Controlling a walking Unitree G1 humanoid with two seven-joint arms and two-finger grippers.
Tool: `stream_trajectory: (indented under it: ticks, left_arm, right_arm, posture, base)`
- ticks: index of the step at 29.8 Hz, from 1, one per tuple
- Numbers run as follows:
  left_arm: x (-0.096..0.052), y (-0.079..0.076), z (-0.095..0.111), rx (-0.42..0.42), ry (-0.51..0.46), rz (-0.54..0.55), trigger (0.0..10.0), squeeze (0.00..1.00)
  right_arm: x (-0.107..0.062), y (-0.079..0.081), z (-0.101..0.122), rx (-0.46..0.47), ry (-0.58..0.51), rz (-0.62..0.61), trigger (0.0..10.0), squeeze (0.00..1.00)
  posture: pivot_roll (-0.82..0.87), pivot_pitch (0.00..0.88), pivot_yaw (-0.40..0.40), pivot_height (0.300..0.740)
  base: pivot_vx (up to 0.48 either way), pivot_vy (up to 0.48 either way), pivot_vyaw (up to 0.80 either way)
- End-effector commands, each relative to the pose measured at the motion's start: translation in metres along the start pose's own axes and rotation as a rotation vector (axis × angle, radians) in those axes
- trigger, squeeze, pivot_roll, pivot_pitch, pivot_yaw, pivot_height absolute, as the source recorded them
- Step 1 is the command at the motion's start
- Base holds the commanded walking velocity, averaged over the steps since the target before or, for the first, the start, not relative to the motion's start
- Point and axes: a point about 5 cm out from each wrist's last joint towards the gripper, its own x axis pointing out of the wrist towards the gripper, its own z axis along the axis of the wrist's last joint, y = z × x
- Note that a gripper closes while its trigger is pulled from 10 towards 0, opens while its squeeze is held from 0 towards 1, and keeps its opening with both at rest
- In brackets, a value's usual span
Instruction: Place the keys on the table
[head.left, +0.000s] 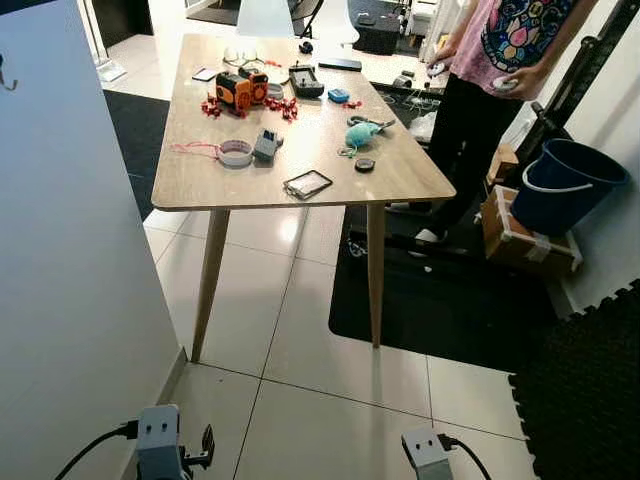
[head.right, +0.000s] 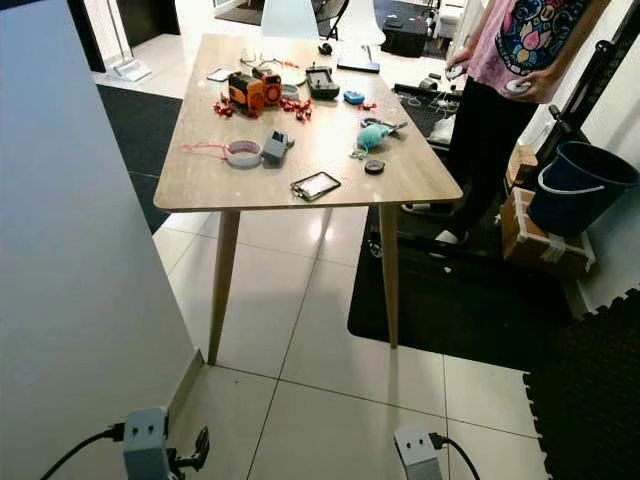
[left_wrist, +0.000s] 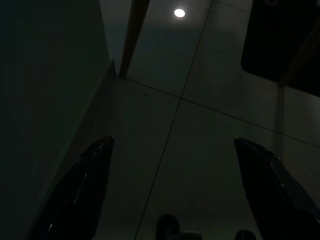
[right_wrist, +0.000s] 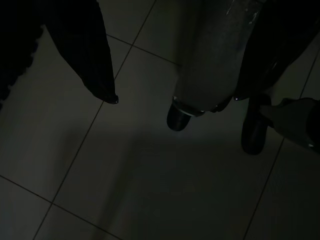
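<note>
Your left gripper (left_wrist: 172, 192) hangs low over the tiled floor, fingers spread wide and empty; I cannot tell the right gripper's state. No keys can be made out in either; the light wooden table (head.left: 200, 180) stands ahead, so, by my judgement, placing remains undone.

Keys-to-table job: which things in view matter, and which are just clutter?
Job: table; teal fob lying on it, possibly the keys, too small to tell; left gripper and right gripper, both open, empty, hanging low.

Lying about: orange radio, tape roll, phone, blue bucket, person beside the table.
</note>
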Motion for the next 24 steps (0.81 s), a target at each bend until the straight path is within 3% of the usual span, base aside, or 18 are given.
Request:
stream_trajectory:
  ticks: [1,8,24]
  left_arm:
    - [-0.0016,-0.0025,-0.0046,-0.022,0.022,0.000,10.0,0.00]
    - [-0.0012,-0.0037,-0.0047,-0.029,0.025,-0.003,10.0,0.00]
    - [-0.0008,-0.0041,-0.0046,-0.040,0.026,-0.009,10.0,0.00]
  right_arm:
    - [-0.0013,-0.0019,-0.0050,0.003,0.018,-0.005,10.0,0.00]
    - [-0.0012,-0.0024,-0.0043,0.002,0.018,-0.006,10.0,0.00]
    - [-0.0012,-0.0027,-0.0043,-0.005,0.019,-0.004,10.0,0.00]
  posture:
    - [0.09,0.043,-0.072,0.740]
    - [0.09,0.042,-0.073,0.740]
    - [0.09,0.036,-0.076,0.740]
  base:
    - [0.000,0.000,0.00]
    - [0.000,0.000,0.00]
    - [0.278,0.000,0.00]
